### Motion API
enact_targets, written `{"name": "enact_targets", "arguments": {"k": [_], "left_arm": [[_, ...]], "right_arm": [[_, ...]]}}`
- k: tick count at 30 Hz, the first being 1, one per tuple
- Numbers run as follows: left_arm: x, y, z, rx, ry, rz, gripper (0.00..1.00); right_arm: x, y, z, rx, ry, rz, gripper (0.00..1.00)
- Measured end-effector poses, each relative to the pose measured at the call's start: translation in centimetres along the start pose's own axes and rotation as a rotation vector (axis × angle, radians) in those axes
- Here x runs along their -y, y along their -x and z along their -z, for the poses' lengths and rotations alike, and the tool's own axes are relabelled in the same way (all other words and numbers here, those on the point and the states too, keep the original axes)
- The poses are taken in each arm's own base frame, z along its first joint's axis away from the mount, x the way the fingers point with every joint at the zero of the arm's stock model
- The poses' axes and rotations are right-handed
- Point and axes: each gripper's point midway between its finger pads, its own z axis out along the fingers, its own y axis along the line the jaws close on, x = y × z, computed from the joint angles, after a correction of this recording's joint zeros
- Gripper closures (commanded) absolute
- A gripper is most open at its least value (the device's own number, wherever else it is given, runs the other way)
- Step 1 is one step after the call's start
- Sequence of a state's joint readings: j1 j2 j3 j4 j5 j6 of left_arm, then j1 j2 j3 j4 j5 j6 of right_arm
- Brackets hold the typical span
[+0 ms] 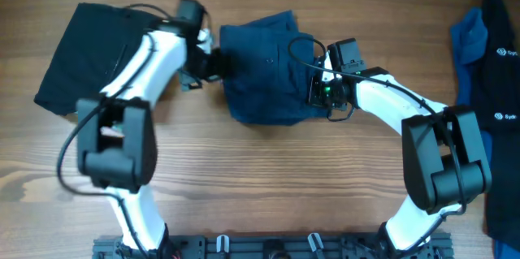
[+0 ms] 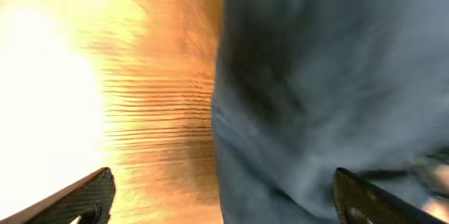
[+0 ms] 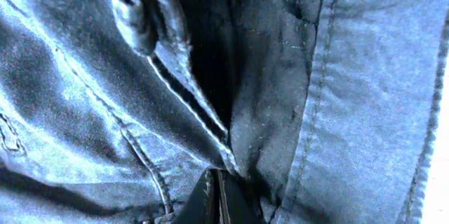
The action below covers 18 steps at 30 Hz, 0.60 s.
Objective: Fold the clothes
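The dark blue denim shorts (image 1: 264, 68) lie bunched at the middle back of the table. My left gripper (image 1: 215, 64) is at their left edge. In the left wrist view it (image 2: 224, 203) is open, its fingers wide apart over the edge of the shorts (image 2: 337, 76) and bare wood. My right gripper (image 1: 315, 90) is at the right edge of the shorts. In the right wrist view its fingers (image 3: 221, 199) are pressed together on a fold of denim (image 3: 84, 112) beside a stitched seam.
A folded black garment (image 1: 89, 56) lies at the back left under the left arm. A bright blue garment (image 1: 470, 40) and a black one with white print (image 1: 504, 97) lie at the right edge. The wooden table (image 1: 268, 178) runs to the front.
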State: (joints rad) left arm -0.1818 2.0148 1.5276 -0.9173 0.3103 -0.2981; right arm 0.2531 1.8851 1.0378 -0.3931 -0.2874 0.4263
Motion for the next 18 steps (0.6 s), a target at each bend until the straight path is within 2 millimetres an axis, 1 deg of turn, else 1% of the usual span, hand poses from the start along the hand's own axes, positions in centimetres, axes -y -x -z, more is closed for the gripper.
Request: {"name": "enact_targets", "arguments": {"k": [2, 3, 5, 6, 7, 8, 9, 11, 12, 13, 14, 15, 16, 17, 18], "left_arm": [[-0.1, 0.9, 2.3, 0.049, -0.043, 0.019, 0.0], [-0.1, 1.2, 3.1, 0.066, -0.06, 0.022, 0.0], [0.3, 1.3, 3.4, 0.075, -0.08, 0.019, 0.0], [0.4, 1.2, 3.2, 0.069, -0.084, 0.017, 0.05], [0.6, 1.0, 3.0, 0.061, -0.089, 0.008, 0.19], [0.9, 0.8, 2.7, 0.052, -0.093, 0.002, 0.47], [1.2, 0.3, 2.4, 0.036, -0.094, -0.023, 0.96], [1.7, -0.3, 2.2, 0.017, -0.094, -0.047, 0.96], [2.0, -0.5, 2.1, 0.013, -0.095, -0.062, 0.96], [2.3, -0.7, 2.0, 0.011, -0.099, -0.077, 0.96], [2.4, -0.7, 2.1, 0.012, -0.1, -0.085, 0.96], [2.5, -0.6, 2.4, 0.02, -0.102, -0.089, 0.96], [2.7, -0.6, 2.9, 0.03, -0.106, -0.092, 0.96], [3.0, -0.8, 4.0, 0.044, -0.111, -0.099, 0.96], [4.4, -1.5, 7.2, 0.094, -0.132, -0.131, 0.96]], "right_arm": [[0.0, 0.0, 0.0, 0.0, 0.0, 0.0, 0.96], [0.0, 0.0, 0.0, 0.0, 0.0, 0.0, 0.96], [0.0, 0.0, 0.0, -0.001, 0.0, -0.001, 0.96], [0.0, 0.0, 0.0, -0.001, -0.001, -0.001, 0.96], [0.1, 0.0, 0.0, -0.002, -0.002, -0.003, 0.96], [0.2, 0.0, 0.1, -0.006, 0.0, -0.005, 0.95], [0.3, 0.0, 0.3, -0.014, 0.017, 0.001, 0.96], [-0.1, -0.2, 1.0, -0.025, 0.092, 0.042, 0.96], [-0.8, -0.4, 2.0, -0.021, 0.158, 0.073, 0.96], [-1.7, -0.1, 3.5, 0.004, 0.211, 0.1, 0.95], [-3.0, 0.2, 5.4, 0.042, 0.26, 0.139, 0.96], [-5.6, 0.9, 9.2, 0.13, 0.336, 0.232, 0.96], [-6.6, 1.1, 11.0, 0.171, 0.356, 0.271, 0.96], [-8.0, 1.1, 13.8, 0.241, 0.367, 0.339, 0.96], [-7.8, 1.3, 14.4, 0.27, 0.335, 0.352, 0.96]]}}
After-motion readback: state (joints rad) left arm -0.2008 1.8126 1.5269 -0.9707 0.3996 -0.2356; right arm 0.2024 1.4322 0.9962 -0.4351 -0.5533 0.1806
